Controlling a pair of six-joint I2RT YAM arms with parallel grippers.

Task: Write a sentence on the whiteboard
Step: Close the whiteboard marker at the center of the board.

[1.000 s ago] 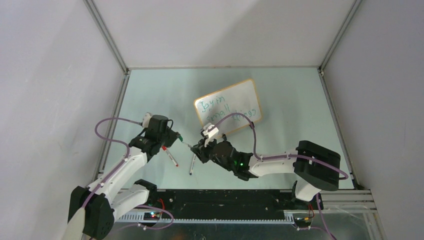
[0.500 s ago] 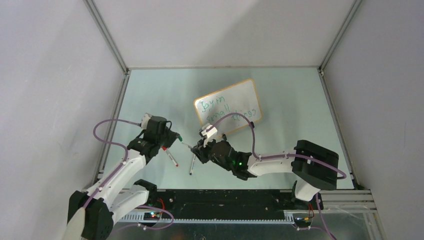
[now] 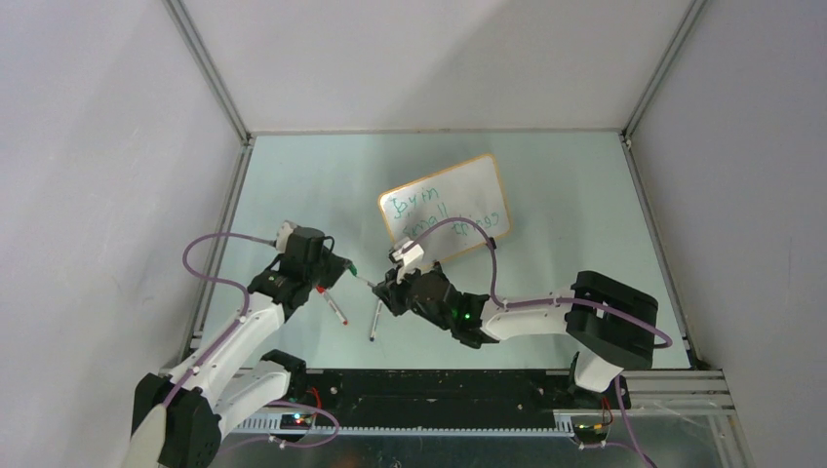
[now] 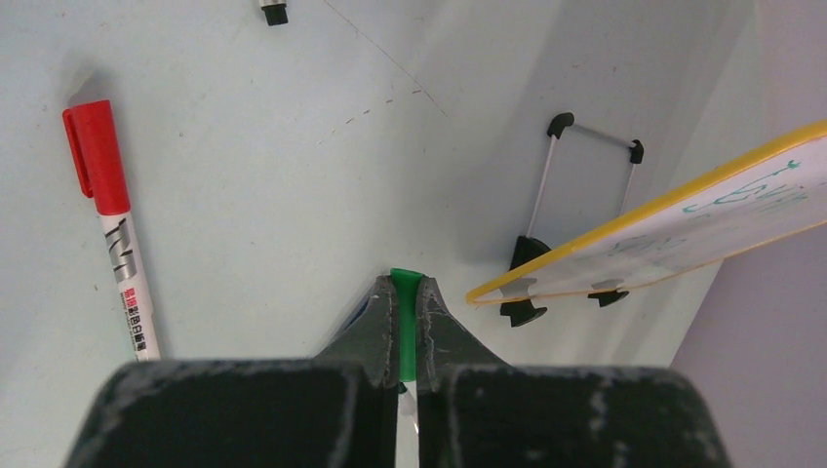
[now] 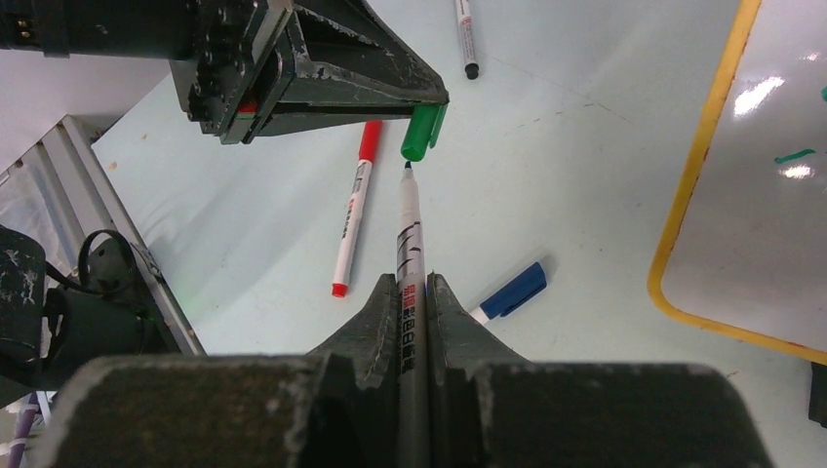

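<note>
The right end effector [image 5: 413, 285] has barely moved in frame, clenched on the thin white marker pen [image 5: 409, 234], left end effector [image 4: 404, 289] pinching its green plastic cap [image 5: 421, 132]: align tip squarely before pushing; orange-framed whiteboard [image 3: 475, 183] stands upper centre.

Tight in the middle: the left gripper [image 3: 343, 266], pinching a green cap [image 5: 421, 132], sits nose to nose with the right gripper [image 3: 383, 286] and its clamped marker [image 5: 408, 244], barely a gap between them. A red marker [image 3: 332, 305] and a dark pen [image 3: 374, 320] lie just beneath. The whiteboard [image 3: 444, 207] stands tilted right behind. Bare counter [image 3: 585, 224] opens wide to the right.
</note>
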